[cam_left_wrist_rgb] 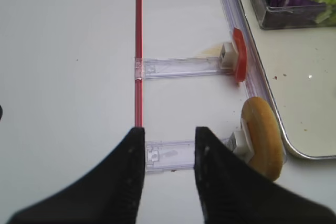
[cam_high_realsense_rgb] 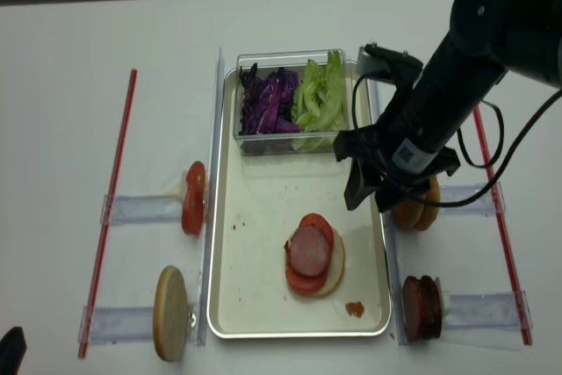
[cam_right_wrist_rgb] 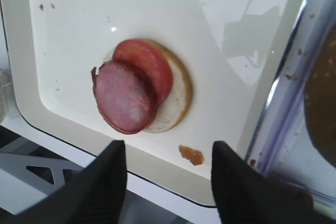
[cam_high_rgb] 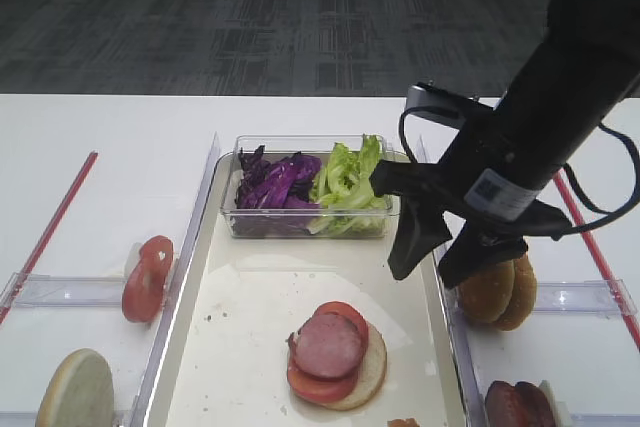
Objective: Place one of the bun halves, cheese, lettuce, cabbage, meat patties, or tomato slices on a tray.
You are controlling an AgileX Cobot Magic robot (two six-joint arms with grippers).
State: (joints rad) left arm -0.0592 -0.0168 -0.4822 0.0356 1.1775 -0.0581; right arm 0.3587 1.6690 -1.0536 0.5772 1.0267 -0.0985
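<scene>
Cream-white and glossy, the tray lies on the desk and carries a bun half with tomato slices and a pink meat patty stacked on it. At the tray's far end a clear box holds purple cabbage and green lettuce. The right tool hangs above the tray's right rim with its jaws partly apart and nothing between them (its wrist view looks straight down on the stack). More bun halves stand on edge just right of the tray, darker patties nearer the front. The left tool sits over the desk left of the tray, jaws apart and empty, near an upright bun and a tomato slice in clear holders.
</scene>
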